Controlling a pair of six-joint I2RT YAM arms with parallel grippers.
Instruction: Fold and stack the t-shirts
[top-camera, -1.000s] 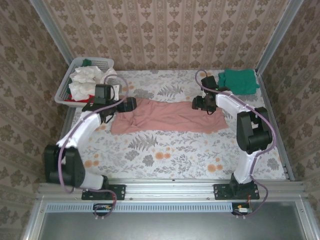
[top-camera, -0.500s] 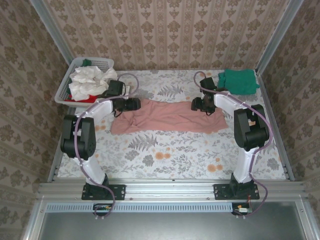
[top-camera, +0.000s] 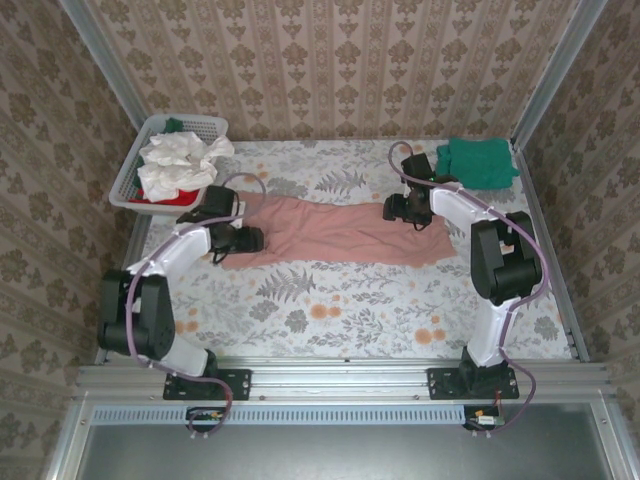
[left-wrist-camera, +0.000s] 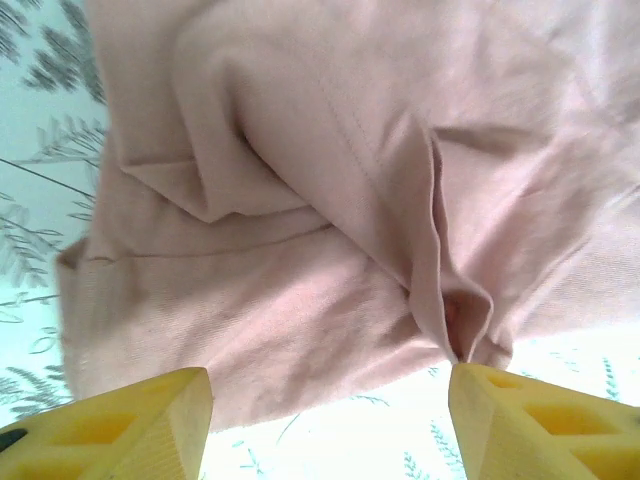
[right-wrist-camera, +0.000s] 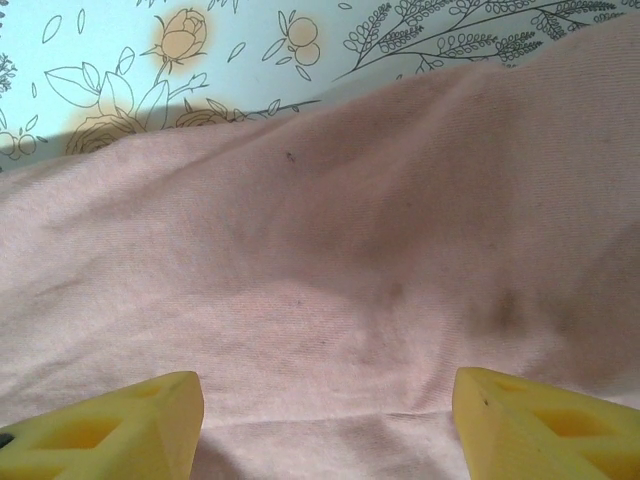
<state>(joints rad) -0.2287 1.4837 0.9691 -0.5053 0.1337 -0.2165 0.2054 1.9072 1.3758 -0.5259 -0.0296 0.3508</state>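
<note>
The pink shirt (top-camera: 340, 232) lies in a long band across the worktop (top-camera: 330, 300), with the left hand (top-camera: 255, 239) and right hand (top-camera: 390, 209) low at its opposite ends, both open and empty (probably placed to pinch both ends for a fold).

White slatted plastic basket (top-camera: 127, 175) beyond the left jaws at the far left corner, pale floral table cover (top-camera: 330, 310) beneath both pairs of jaws, orange blossoms (right-wrist-camera: 180, 35) printed just ahead of the right jaws, damask wallpaper (top-camera: 330, 60) behind, aluminium rail (top-camera: 340, 372) along the near edge.
</note>
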